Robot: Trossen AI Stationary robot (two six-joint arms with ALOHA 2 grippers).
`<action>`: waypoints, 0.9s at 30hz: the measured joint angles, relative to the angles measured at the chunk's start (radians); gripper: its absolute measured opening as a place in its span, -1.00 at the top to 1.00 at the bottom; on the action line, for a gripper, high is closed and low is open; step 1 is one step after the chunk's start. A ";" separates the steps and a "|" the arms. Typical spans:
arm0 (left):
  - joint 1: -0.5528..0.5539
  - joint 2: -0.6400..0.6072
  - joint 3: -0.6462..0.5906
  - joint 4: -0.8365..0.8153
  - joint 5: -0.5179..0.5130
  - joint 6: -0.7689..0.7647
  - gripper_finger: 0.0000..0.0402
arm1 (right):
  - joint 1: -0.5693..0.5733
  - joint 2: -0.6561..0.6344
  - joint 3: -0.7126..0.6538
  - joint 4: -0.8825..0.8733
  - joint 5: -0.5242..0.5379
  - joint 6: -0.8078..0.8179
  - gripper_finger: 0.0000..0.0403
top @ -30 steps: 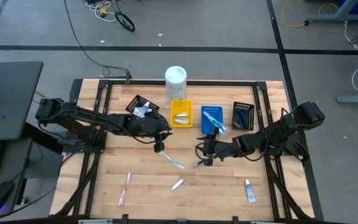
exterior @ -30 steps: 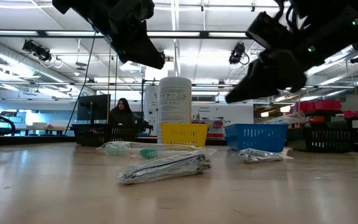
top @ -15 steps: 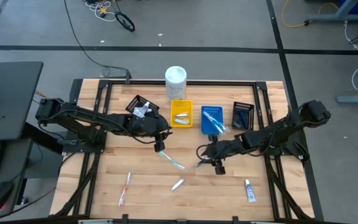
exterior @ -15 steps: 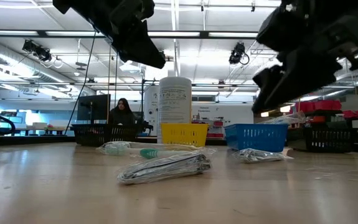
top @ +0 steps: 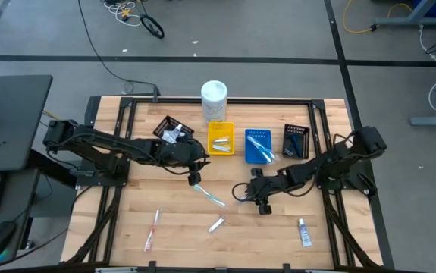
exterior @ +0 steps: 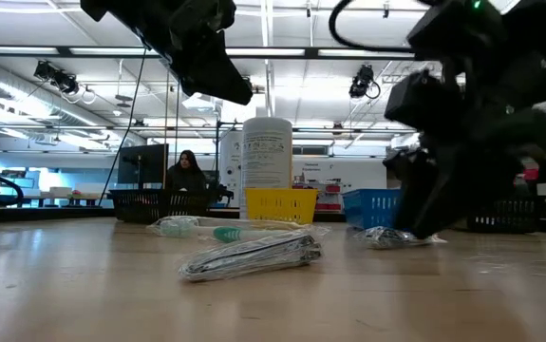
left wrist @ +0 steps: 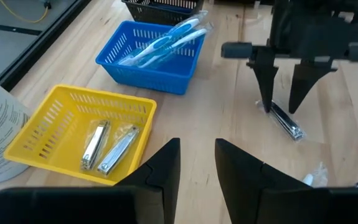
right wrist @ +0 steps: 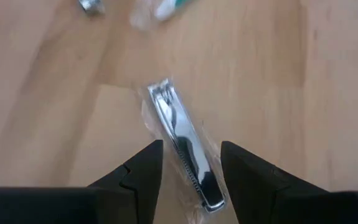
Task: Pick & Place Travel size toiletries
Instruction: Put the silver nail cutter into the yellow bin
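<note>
A silvery nail clipper in clear wrap [right wrist: 182, 140] lies flat on the table, right of centre [top: 241, 199]. My right gripper [right wrist: 191, 152] points down over it, open, one finger on either side; I see no touch. My left gripper [left wrist: 197, 162] hovers open above the table's middle [top: 195, 179], holding nothing. A wrapped light-blue toothbrush [top: 211, 196], a second wrapped silvery nail clipper, a pink toothbrush [top: 154, 226] and a white tube [top: 304, 232] lie loose on the table.
Along the far side stand a tall white container [top: 214, 96], a yellow tray [top: 220, 139] with silvery clippers, a blue tray [top: 258, 146] with toothbrushes, and two black trays [top: 171, 130] [top: 296, 141]. A person sits in the room behind [exterior: 186, 171].
My right gripper has come down from well above the table until its open fingers stand around the wrapped clipper, and it has shifted slightly toward the table's near edge. The left arm and the loose items have kept still.
</note>
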 joint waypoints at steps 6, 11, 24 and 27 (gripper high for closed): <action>0.000 0.000 0.000 0.000 0.000 0.002 0.46 | 0.000 0.071 0.004 0.045 0.012 -0.003 0.16; 0.000 0.000 0.000 0.000 0.000 0.016 0.46 | 0.000 0.074 0.003 0.076 0.007 -0.033 0.37; 0.000 0.000 -0.001 0.005 0.000 -0.012 0.46 | -0.008 0.010 0.019 0.089 0.109 -0.100 0.78; 0.000 0.000 -0.001 0.011 0.003 0.033 0.46 | -0.034 -0.018 0.035 0.117 0.214 -0.186 0.79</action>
